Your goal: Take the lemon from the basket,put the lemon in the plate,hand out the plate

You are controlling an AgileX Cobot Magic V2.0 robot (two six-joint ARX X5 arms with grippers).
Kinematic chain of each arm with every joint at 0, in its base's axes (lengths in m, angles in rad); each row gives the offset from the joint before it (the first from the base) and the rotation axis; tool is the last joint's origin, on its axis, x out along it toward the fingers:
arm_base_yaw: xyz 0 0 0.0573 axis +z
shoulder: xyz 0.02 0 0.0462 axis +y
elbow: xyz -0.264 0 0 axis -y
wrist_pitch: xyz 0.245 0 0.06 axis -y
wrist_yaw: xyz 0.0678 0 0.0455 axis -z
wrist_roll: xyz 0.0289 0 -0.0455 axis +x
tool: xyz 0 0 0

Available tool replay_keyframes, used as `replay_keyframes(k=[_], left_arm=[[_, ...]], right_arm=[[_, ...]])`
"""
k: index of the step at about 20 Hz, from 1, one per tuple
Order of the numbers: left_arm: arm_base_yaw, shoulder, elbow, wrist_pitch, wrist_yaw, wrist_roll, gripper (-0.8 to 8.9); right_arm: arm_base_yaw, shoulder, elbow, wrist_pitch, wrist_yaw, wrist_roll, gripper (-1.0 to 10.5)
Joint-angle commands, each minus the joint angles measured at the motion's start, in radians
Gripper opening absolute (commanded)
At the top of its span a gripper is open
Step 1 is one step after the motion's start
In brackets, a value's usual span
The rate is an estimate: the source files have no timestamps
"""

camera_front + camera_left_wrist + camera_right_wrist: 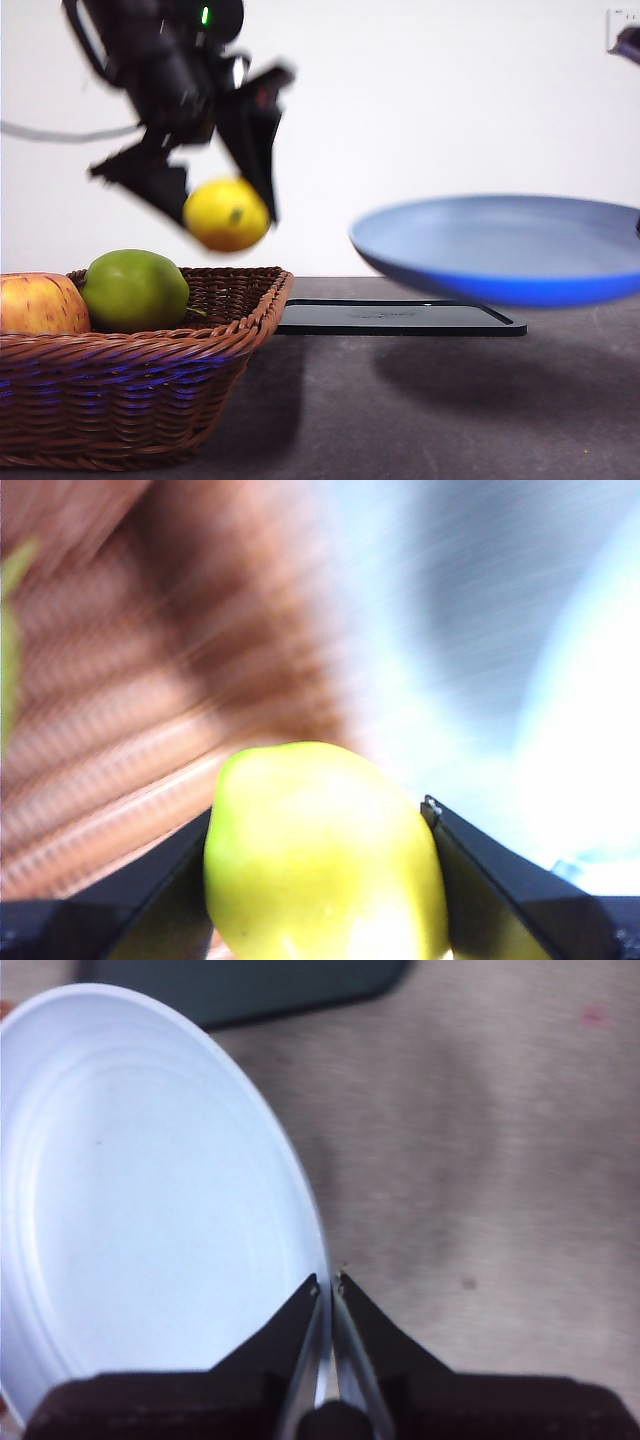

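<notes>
Fingers (170, 890) of left gripper (215, 205) clenched on the lemon (227, 214), one black finger on either side of it. Lemon lifted clear of the basket (200, 345), hanging in the air above its right rim, blurred. Still lying in the basket: green apple (134, 290) and red-yellow apple (40, 304), side by side at the left.

Fingers (290, 1325) of right gripper (327, 1285) pinched on the right rim of the plate (500, 245), held level and raised off the desk (450, 410), right of the lemon and well apart from it. Beneath and behind the plate, flat black tray (400, 318) on the desk.

Step in hand, by judgement: carrying the lemon from basket to plate; picking done, placing not yet. Next move calls for travel rightward until over the light blue inside of the plate, then lowering close before letting go, so as not to tip the plate in its thin rim grip or send the fruit rolling off. Handing out only after that.
</notes>
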Motion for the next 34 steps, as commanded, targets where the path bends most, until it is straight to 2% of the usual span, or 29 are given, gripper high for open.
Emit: replay_keyframes(k=[1, 3, 5, 6, 9, 13, 18, 21, 23, 30, 34], left_arm=[[-0.033, -0.018, 0.118, -0.029, 0.04, 0.031, 1.53], [-0.087, -0.021, 0.188, -0.017, 0.057, 0.042, 1.53], [-0.161, -0.016, 0.191, 0.037, 0.048, 0.046, 1.53], [-0.191, -0.01, 0.191, 0.056, 0.034, 0.048, 1.53], [-0.282, 0.021, 0.191, 0.085, -0.128, 0.071, 1.53], [-0.348, 0.079, 0.191, 0.09, -0.163, 0.101, 1.54], [-0.373, 0.146, 0.191, 0.081, -0.166, 0.113, 1.65], [-0.373, 0.171, 0.191, 0.069, -0.183, 0.146, 3.07], [-0.373, 0.177, 0.191, 0.068, -0.193, 0.146, 3.7], [-0.376, 0.153, 0.202, 0.058, -0.184, 0.143, 3.78], [-0.376, 0.026, 0.205, 0.044, -0.187, 0.143, 3.76]], right_arm=[[0.002, 0.05, 0.02, 0.028, -0.001, 0.01, 0.0], [0.015, 0.095, 0.02, 0.055, -0.023, 0.04, 0.0], [0.042, 0.126, 0.02, 0.089, -0.098, 0.075, 0.0], [0.053, 0.129, 0.02, 0.098, -0.109, 0.083, 0.0], [0.104, 0.129, 0.02, 0.111, -0.109, 0.112, 0.0], [0.141, 0.129, 0.02, 0.11, -0.109, 0.123, 0.0], [0.148, 0.129, 0.02, 0.108, -0.154, 0.123, 0.0], [0.148, 0.129, 0.02, 0.098, -0.16, 0.123, 0.0], [0.148, 0.129, 0.02, 0.088, -0.161, 0.123, 0.0], [0.148, 0.129, 0.02, 0.065, -0.16, 0.144, 0.0], [0.139, 0.15, 0.04, 0.063, -0.154, 0.148, 0.0]])
